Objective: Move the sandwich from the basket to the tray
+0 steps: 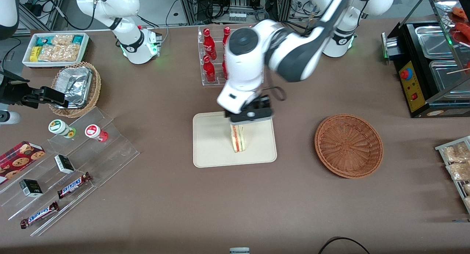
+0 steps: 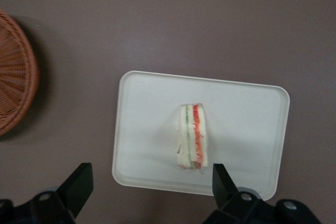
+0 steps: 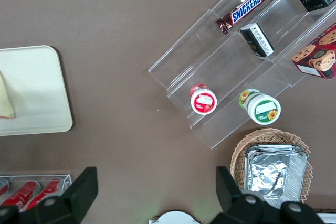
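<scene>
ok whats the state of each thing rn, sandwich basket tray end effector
sandwich: on the tray, standing on edge, not held
tray: flat on the table, holds only the sandwich
basket: empty, beside the tray, toward the working arm's end
end effector: open, above the tray, clear of the sandwich

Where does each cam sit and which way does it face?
Front view: high, facing the arms, looking down on the table; shows both arms and the pincer above the tray.
Left wrist view: on the working arm, looking straight down at the sandwich on the tray, basket at the edge; open fingertips show.
Right wrist view: on the parked arm, looking down at the snack shelf; its own fingers show.
Shared: all see tray and sandwich.
</scene>
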